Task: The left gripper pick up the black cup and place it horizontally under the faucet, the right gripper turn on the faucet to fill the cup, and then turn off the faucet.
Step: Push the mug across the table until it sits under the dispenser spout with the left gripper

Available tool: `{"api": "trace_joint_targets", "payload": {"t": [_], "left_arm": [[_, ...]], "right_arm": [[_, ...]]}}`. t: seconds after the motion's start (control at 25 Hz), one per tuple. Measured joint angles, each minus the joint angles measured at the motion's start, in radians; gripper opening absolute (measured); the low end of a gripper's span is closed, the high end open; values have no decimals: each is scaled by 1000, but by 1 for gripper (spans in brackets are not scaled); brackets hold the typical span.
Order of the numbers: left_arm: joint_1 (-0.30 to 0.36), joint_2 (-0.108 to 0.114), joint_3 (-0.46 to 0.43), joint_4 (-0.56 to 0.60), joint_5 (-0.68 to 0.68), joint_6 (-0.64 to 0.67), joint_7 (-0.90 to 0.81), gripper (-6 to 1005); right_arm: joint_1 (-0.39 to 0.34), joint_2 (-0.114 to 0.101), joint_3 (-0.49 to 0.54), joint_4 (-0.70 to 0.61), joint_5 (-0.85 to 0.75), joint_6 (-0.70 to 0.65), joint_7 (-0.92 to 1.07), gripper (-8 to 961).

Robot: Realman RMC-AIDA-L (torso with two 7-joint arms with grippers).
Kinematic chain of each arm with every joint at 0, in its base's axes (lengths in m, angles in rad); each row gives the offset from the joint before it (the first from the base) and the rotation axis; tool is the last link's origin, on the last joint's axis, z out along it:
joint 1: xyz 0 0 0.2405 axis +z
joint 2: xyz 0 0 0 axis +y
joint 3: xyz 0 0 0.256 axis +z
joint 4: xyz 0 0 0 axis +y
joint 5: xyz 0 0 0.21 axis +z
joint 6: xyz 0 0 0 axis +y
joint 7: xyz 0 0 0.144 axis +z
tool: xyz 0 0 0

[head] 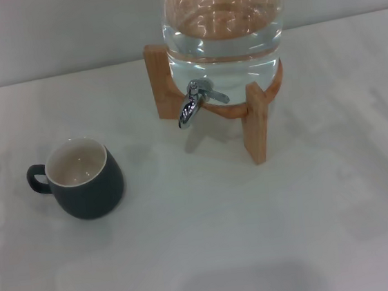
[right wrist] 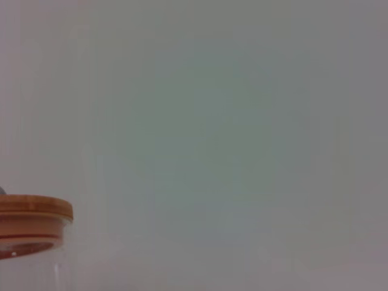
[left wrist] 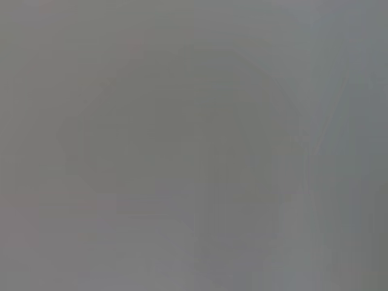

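- The cup [head: 84, 179] stands upright at the left of the head view, mouth up, its loop handle turned toward the frame's left edge. Nothing touches it.
- It looks like glazed ceramic: stiff, probably fairly heavy for its size, smooth enough to slip, and liable to chip if knocked.
- The rounded belly narrows toward the rim, so a hold across the body just under the rim, or over the wall with one finger inside, seems safer than the small handle.
- The faucet [head: 191, 104] juts from the jar [head: 223, 24] in the upper middle of the frame, spout pointing down and left, well apart from the cup. Its short lever looks light to turn.
- The jar is glass, holds water and sits on a wooden stand [head: 255, 121]; a push could shift it.
- The table [head: 328, 229] is pale, smooth and flat, with a plain wall behind.
- Neither gripper appears in any view, so their state cannot be told. The right wrist view shows only the jar's wooden lid [right wrist: 33, 209] low at its left edge; the left wrist view shows nothing that can be made out.
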Motion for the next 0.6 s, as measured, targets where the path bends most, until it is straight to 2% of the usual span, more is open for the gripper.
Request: {"api": "trace_joint_targets", "payload": {"t": [0.6], "left_arm": [[28,-2,52,36,30,-17,0,878]], "right_arm": [[-1,-1,-24,0,-11,-34,2,840]]}}
